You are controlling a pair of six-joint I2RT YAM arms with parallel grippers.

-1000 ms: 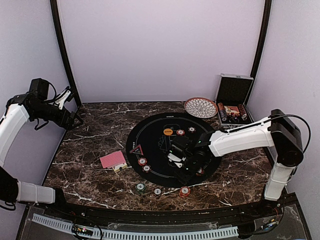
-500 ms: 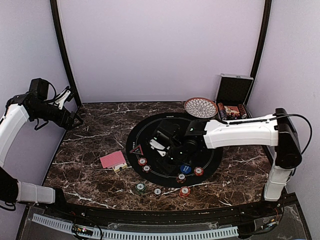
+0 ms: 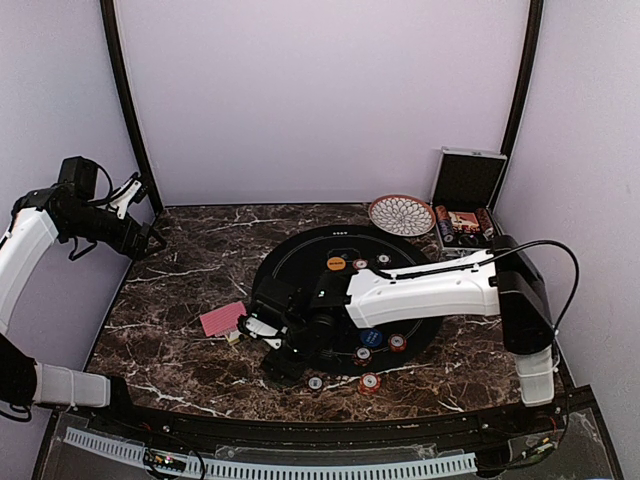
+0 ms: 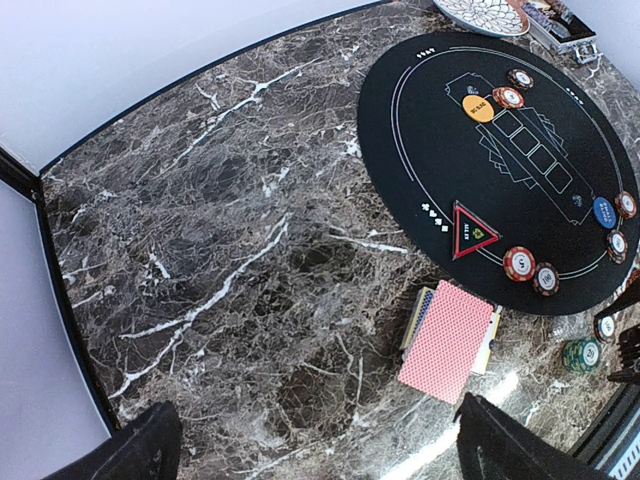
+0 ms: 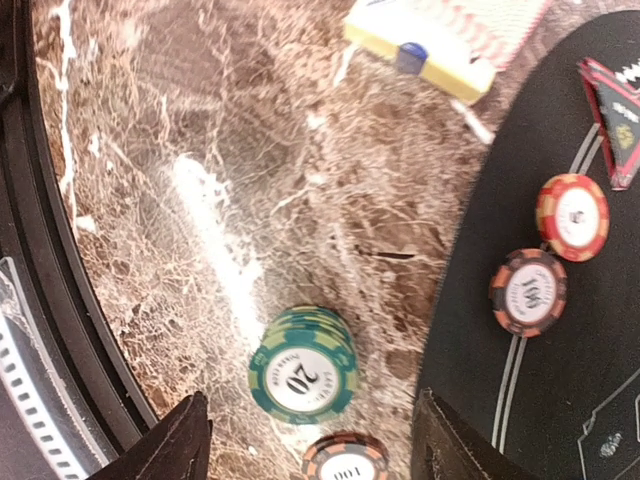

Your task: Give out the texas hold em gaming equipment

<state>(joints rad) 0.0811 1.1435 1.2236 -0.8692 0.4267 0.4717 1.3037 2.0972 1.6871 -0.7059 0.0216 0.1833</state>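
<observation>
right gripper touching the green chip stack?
Apart. The right wrist view shows the green chip stack lying between the open fingers of the right gripper, with bare marble visible on either side of it.

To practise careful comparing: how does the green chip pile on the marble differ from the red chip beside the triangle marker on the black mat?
The green chip pile is stacked several chips high; the red chip lies much lower. The green chip pile sits on the marble table, the red chip on the black mat. The pile's top reads 20; the red chip's print is blurred. Both are round with pale centres.
</observation>
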